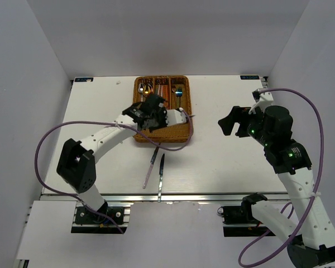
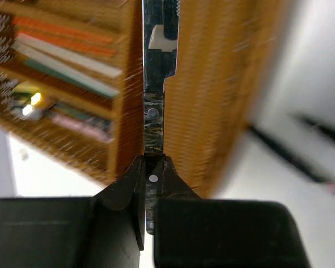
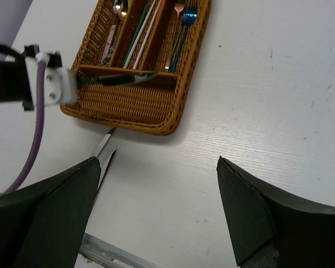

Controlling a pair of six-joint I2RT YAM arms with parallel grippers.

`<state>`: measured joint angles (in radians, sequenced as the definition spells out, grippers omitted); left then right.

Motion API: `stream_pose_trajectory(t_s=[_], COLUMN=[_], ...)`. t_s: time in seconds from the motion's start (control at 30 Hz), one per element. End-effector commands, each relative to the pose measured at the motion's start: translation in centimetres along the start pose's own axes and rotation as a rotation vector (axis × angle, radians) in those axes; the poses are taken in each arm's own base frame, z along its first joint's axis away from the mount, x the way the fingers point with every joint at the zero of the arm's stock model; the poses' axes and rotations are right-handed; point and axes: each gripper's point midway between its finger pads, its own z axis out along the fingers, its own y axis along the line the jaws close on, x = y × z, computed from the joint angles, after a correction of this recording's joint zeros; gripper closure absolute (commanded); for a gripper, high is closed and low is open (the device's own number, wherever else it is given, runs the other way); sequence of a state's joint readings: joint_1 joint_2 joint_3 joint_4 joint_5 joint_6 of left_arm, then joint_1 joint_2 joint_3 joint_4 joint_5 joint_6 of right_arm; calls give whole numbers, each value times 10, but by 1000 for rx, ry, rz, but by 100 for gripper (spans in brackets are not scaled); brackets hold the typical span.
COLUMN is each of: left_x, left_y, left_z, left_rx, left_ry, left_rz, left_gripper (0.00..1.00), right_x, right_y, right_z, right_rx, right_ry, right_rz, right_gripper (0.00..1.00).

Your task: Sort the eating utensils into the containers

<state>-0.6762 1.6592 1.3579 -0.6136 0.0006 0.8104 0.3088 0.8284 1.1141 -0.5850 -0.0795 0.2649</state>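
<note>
A brown wicker tray (image 1: 187, 103) sits at the back middle of the table. Its long slots hold spoons (image 1: 145, 88), chopsticks (image 1: 163, 89) and forks (image 1: 178, 92). My left gripper (image 2: 151, 167) is shut on the dark handle of a silver knife (image 2: 154, 111). The knife is held level over the tray's crosswise slot (image 3: 128, 103), its blade (image 3: 131, 78) running along the divider. Two more knives (image 1: 151, 167) (image 1: 161, 176) lie on the table in front of the tray. My right gripper (image 3: 158, 164) hangs open and holds nothing, to the right of the tray (image 3: 181, 84).
The left arm's purple cable (image 1: 178, 146) loops over the tray's near edge. A metal rail (image 1: 173, 196) runs along the table's front edge, close to the loose knives. White walls close in the table at the back and sides.
</note>
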Motion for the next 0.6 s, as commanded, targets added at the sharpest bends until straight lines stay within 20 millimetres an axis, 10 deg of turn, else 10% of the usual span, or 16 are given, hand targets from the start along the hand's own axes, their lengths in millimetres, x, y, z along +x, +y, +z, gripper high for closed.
stream_pose_trajectory(t_s=[0.0,0.57], left_x=[20,47], left_y=[38,25], left_z=[7,45], left_rx=[-8,88], left_ry=[29,11], left_rz=[92,53], left_gripper=[100,88], right_x=[-18,-13], right_y=[17,16], right_z=[-8,5], right_rx=[-78,-77], right_ry=[-67,-37], right_rz=[-18,-16], right_gripper=[11,11])
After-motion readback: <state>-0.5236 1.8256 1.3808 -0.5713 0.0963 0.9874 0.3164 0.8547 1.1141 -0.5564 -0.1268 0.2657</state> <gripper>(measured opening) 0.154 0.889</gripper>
